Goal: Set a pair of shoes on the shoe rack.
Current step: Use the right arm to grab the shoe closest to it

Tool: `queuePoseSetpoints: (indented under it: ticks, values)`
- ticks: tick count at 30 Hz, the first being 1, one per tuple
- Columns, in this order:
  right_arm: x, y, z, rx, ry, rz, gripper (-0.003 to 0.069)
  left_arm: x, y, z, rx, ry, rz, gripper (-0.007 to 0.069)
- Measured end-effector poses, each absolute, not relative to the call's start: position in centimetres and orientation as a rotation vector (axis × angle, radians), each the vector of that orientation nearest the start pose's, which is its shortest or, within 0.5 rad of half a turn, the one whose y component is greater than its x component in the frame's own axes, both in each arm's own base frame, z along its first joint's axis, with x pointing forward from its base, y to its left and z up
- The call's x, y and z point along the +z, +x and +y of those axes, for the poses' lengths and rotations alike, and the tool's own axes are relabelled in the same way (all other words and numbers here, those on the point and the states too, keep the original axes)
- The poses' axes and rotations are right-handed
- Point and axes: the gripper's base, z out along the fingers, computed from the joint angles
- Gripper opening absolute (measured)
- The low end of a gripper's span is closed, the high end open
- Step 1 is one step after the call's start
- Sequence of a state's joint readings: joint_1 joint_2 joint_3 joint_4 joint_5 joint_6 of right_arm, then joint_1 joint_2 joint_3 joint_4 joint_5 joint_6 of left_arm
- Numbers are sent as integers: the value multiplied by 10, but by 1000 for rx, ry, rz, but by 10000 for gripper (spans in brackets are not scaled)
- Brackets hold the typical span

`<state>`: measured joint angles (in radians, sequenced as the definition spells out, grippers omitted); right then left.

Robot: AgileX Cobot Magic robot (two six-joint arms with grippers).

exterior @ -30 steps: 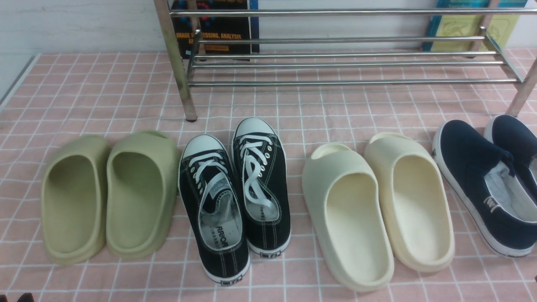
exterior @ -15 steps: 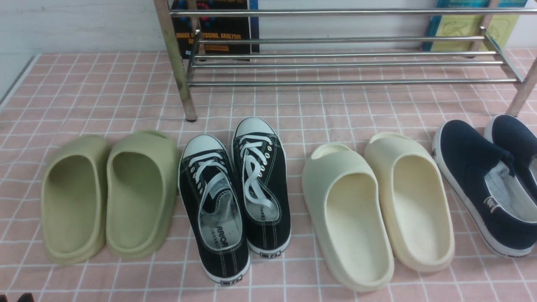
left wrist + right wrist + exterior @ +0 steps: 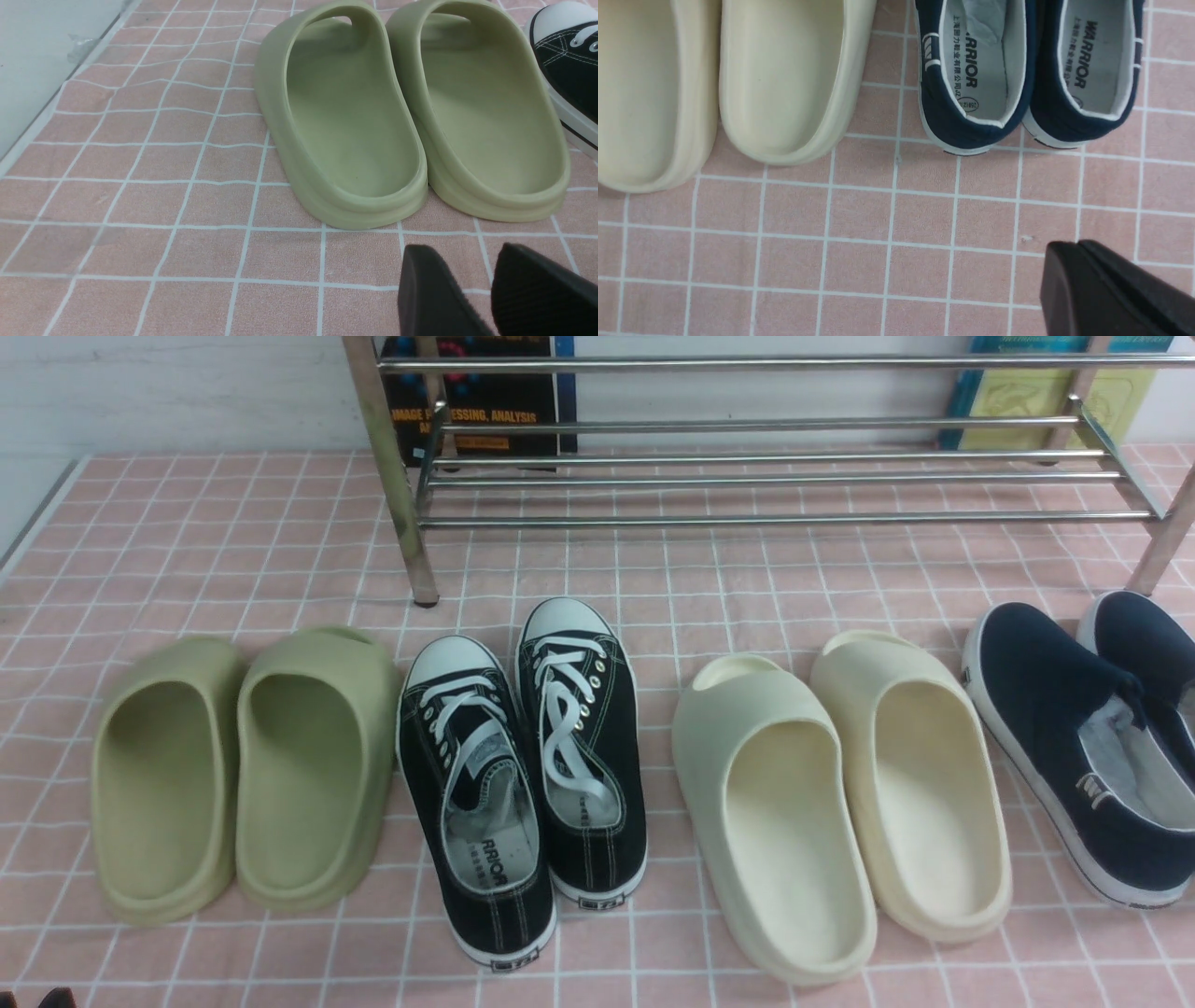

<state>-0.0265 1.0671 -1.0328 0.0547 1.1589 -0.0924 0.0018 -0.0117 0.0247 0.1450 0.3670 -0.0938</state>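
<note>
Front view: pair of shoes (image 3: 1036,681), shoe rack (image 3: 766,520) unmoved

Shiny chrome metal tubes form the shoe rack (image 3: 747,478). In front of it lies a soft pink cloth (image 3: 233,541) with a white grid. On the cloth are matt navy canvas slip-on shoes (image 3: 1036,695) with white rubber soles, smooth matt olive-green foam slides (image 3: 317,775), cream foam slides (image 3: 775,821), and black canvas lace-up sneakers (image 3: 504,896) with smooth white rubber toe caps. The left gripper (image 3: 467,266) has matt black fingers (image 3: 537,294), finely ribbed.
</note>
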Motion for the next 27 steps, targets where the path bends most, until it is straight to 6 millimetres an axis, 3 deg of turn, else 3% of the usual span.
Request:
queuePoseSetpoints:
  ticks: [3, 4, 7, 13, 16, 21, 25, 27]
  values:
    - [328, 208, 1, 67, -73, 2727, 5, 173, 53, 5, 78, 1, 1860, 240]
    - [315, 223, 2, 91, -84, 2777, 38, 173, 53, 5, 78, 1, 1860, 240]
    - [296, 240, 5, 110, -122, 2839, 144, 173, 53, 5, 78, 1, 1860, 240]
    - [272, 271, 23, 65, -256, 2854, 409, 173, 53, 5, 79, 2, 1860, 240]
    - [253, 289, 27, 23, -272, 2864, 472, 173, 53, 5, 79, 2, 1860, 240]
    - [222, 309, 26, -36, -259, 2907, 430, 173, 53, 5, 79, 2, 1860, 240]
    - [206, 316, 26, -40, -259, 2934, 309, 173, 53, 5, 79, 2, 1860, 240]
    - [199, 320, 28, -25, -254, 2940, 181, 173, 53, 5, 79, 2, 1860, 240]
